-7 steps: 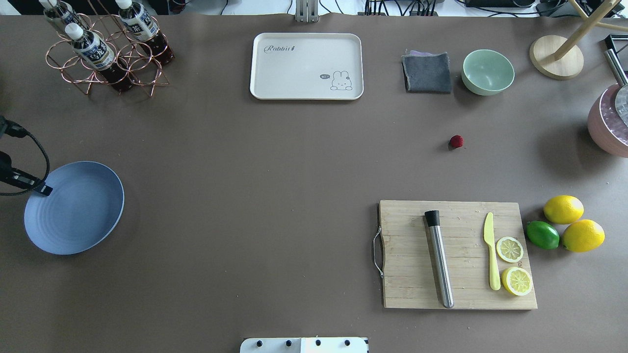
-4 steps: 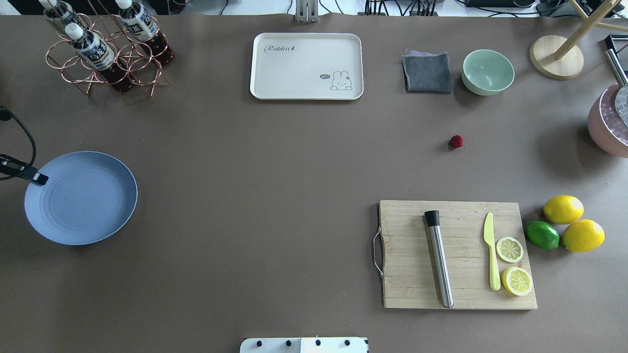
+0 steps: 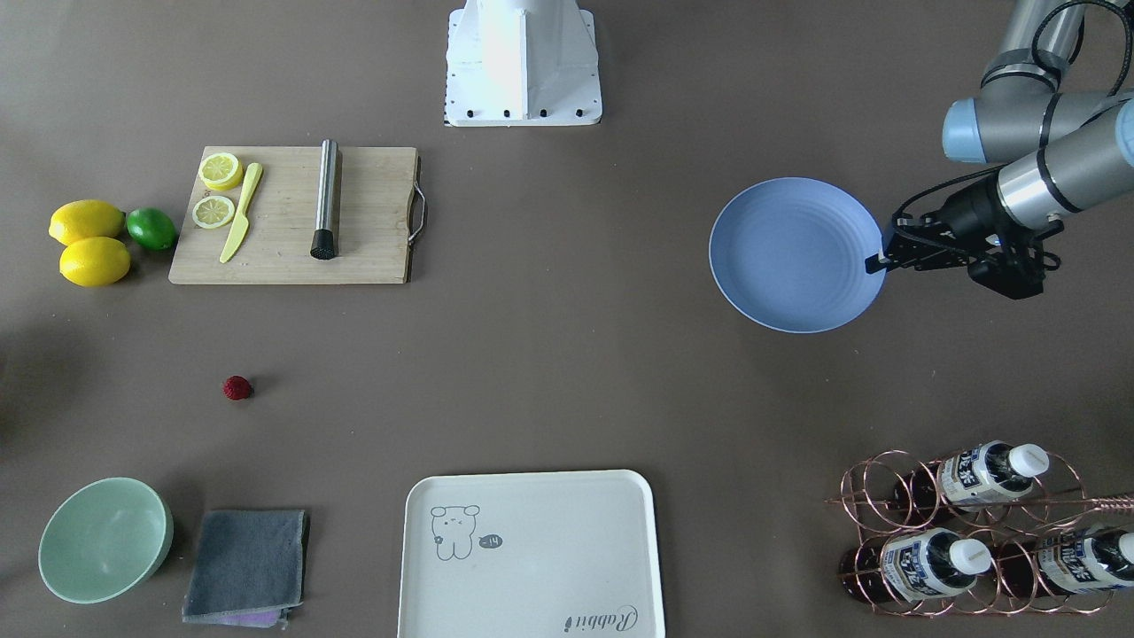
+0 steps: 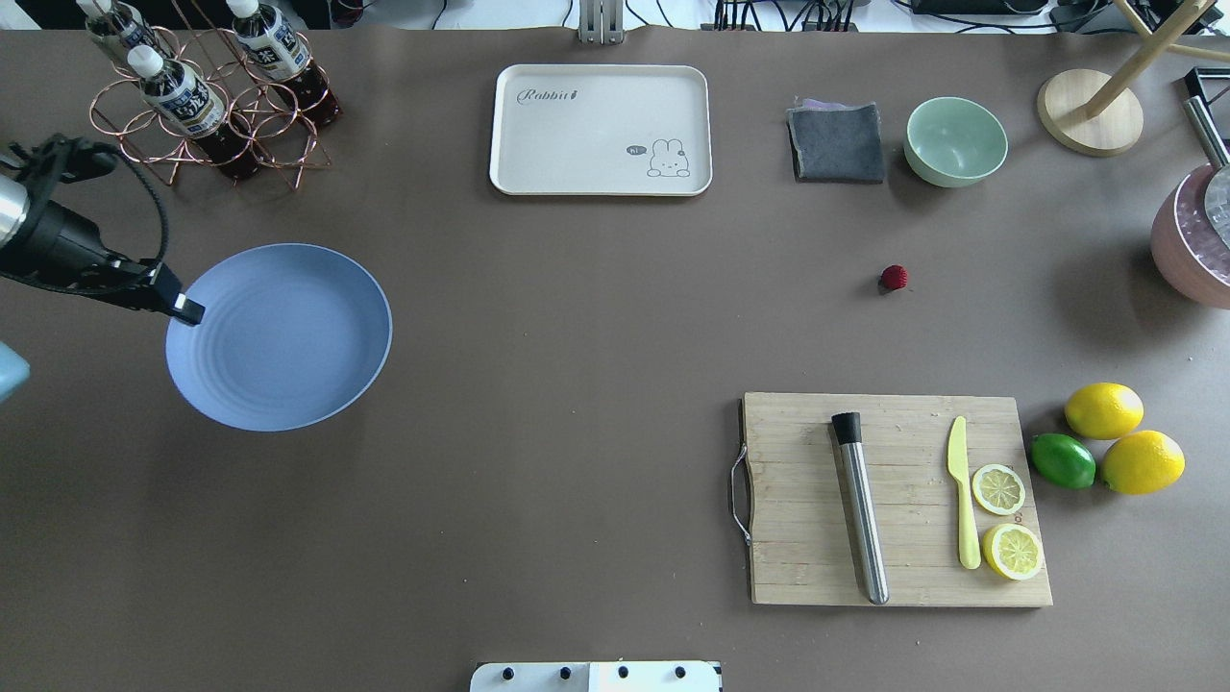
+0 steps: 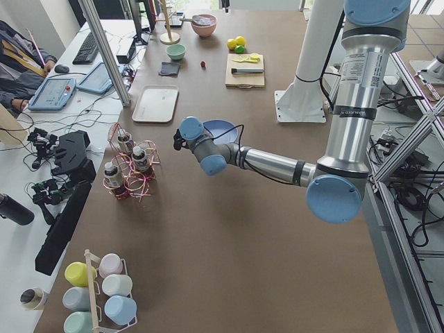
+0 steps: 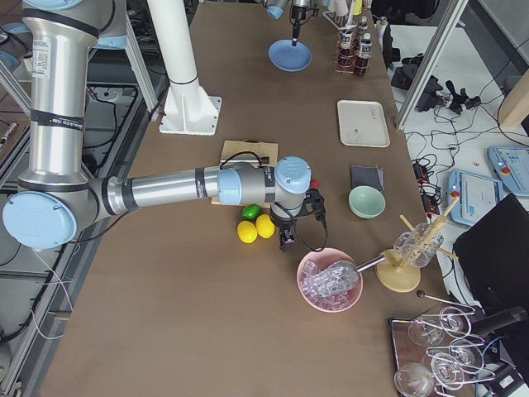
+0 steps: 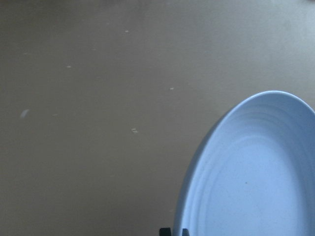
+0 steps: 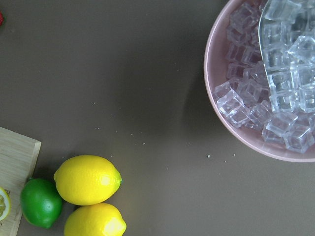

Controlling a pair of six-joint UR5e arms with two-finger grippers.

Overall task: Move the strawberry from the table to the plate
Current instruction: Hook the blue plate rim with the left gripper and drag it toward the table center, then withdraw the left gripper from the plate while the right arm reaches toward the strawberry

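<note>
The strawberry (image 4: 894, 278) (image 3: 236, 387) is a small dark-red berry lying alone on the table (image 4: 577, 317), between the green bowl and the cutting board. My left gripper (image 4: 184, 308) (image 3: 877, 263) is shut on the rim of the blue plate (image 4: 279, 336) (image 3: 788, 255), far to the left of the berry. In the left wrist view the plate (image 7: 256, 172) stretches away from the fingertips (image 7: 165, 231). My right gripper (image 6: 286, 245) shows in the exterior right view, above the table between the lemons and the ice bowl. I cannot tell whether it is open or shut.
A wooden cutting board (image 4: 894, 500) carries a steel muddler, a yellow knife and two lemon slices. Two lemons (image 4: 1103, 410) and a lime (image 4: 1063, 460) lie beside it. A green bowl (image 4: 955, 140), a grey cloth (image 4: 837, 142), a cream tray (image 4: 601, 130), a bottle rack (image 4: 207, 96) and a pink ice bowl (image 4: 1192, 240) ring the table.
My left gripper has carried the plate to the right and toward the far side in the overhead view. The strawberry has stayed where it was.
</note>
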